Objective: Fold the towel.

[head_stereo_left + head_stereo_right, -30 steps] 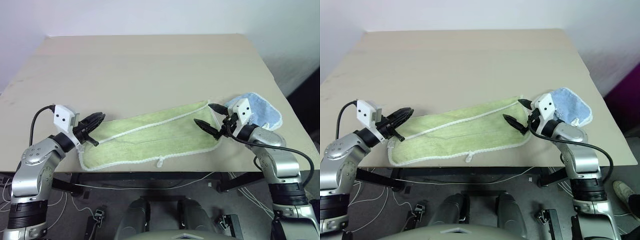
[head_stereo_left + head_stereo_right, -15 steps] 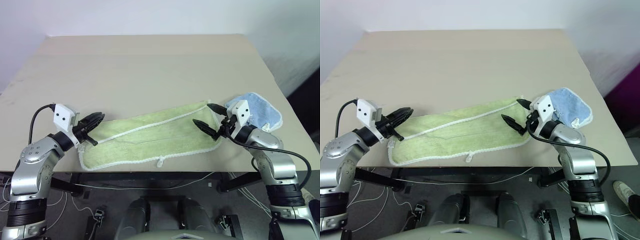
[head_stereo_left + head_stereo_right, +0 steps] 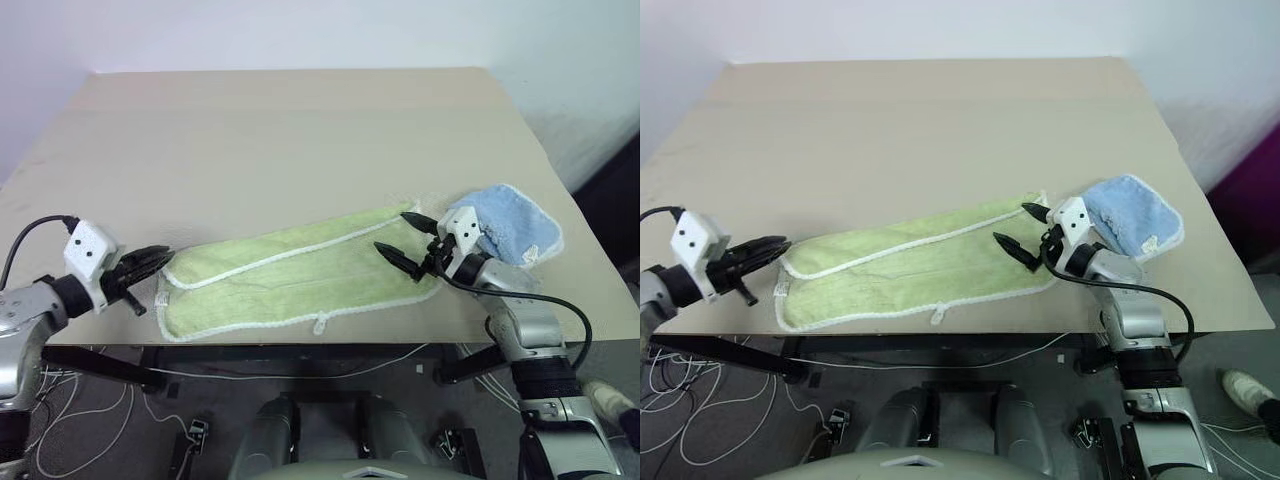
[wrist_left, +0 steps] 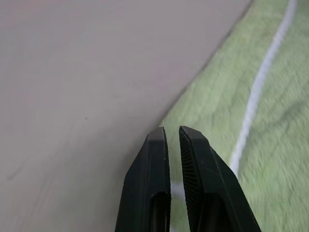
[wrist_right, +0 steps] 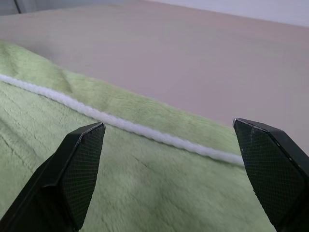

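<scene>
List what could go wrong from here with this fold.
1. The left gripper sits shut just off the towel, gripping nothing, so that end may stay flat.
2. The right gripper hovers wide open over the towel's other end; closing there may pinch only one layer.
3. The blue towel lies beside that arm and could get dragged.

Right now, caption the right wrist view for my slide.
Open right end effector poised over the green towel and its white edging.
</scene>
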You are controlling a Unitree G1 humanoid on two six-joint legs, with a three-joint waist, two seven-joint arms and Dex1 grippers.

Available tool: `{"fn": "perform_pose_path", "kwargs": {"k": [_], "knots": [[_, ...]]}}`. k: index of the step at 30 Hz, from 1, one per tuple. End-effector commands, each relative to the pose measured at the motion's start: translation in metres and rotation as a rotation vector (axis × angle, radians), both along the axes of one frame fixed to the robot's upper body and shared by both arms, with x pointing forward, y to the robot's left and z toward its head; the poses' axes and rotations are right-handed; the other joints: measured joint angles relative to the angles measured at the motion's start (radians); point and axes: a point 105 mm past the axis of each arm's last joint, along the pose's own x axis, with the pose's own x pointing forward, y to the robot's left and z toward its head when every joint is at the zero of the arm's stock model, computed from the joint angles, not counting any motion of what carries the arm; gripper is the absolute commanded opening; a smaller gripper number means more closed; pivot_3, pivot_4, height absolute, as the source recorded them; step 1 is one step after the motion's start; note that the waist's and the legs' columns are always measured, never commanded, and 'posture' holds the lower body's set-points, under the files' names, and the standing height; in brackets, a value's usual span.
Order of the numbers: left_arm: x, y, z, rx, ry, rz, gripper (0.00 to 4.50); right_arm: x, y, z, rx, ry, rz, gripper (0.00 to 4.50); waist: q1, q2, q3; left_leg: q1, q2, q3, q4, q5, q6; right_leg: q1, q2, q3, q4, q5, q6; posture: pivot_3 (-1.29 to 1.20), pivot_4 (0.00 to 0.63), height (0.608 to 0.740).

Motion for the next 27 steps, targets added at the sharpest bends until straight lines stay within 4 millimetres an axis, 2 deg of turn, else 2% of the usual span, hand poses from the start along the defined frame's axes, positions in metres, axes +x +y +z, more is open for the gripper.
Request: {"fn": "perform_pose_path", "kwargs": {"k": [1, 10, 14, 19, 24, 27], "knots": [[-0.007, 0.005, 0.017, 0.064, -0.037, -0.079, 1.09, 0.002, 0.005, 0.009, 0.01, -0.053, 0.013, 4.5, 0.0, 0.0, 0.0, 0.0, 0.0, 0.0, 0.0, 0.0, 0.0, 0.0, 0.0, 0.0, 0.0, 0.0, 0.0, 0.0, 0.15, 0.74], [-0.014, 0.014, 0.001, 0.461, -0.162, -0.286, 4.11, -0.003, 0.006, 0.007, 0.035, -0.057, -0.022, 4.5, -0.002, 0.0, 0.0, 0.0, 0.0, 0.0, -0.001, 0.0, 0.0, -0.001, -0.001, 0.0, 0.0, 0.0, 0.0, 0.0, 0.15, 0.74], [-0.003, 0.015, 0.006, 0.544, -0.253, -0.325, 4.11, -0.006, 0.008, 0.01, 0.039, -0.06, -0.03, 4.5, 0.002, 0.0, 0.0, 0.0, 0.0, 0.0, -0.001, 0.0, 0.0, -0.001, -0.001, 0.0, 0.0, 0.0, 0.0, 0.0, 0.15, 0.74], [0.004, 0.013, 0.001, 0.673, -0.308, -0.414, 4.11, -0.008, 0.01, 0.016, 0.048, -0.066, -0.042, 4.5, -0.002, 0.0, 0.0, 0.0, -0.001, 0.0, -0.001, 0.0, 0.0, -0.001, -0.001, -0.001, 0.0, 0.0, 0.0, 0.0, 0.15, 0.74], [0.001, 0.021, -0.023, 0.782, -0.255, -0.517, 4.11, -0.008, 0.007, 0.02, 0.051, -0.076, -0.059, 4.5, -0.005, 0.0, 0.0, 0.0, -0.001, 0.001, -0.001, 0.0, 0.0, -0.002, 0.002, -0.001, 0.001, 0.0, 0.0, 0.0, 0.15, 0.74], [0.002, 0.024, -0.028, 0.812, -0.244, -0.546, 4.11, -0.007, 0.002, 0.021, 0.046, -0.078, -0.072, 4.5, -0.003, 0.0, 0.0, 0.0, 0.0, 0.001, -0.001, 0.0, 0.0, -0.002, 0.003, -0.001, 0.001, 0.0, 0.0, 0.0, 0.15, 0.74]]}}
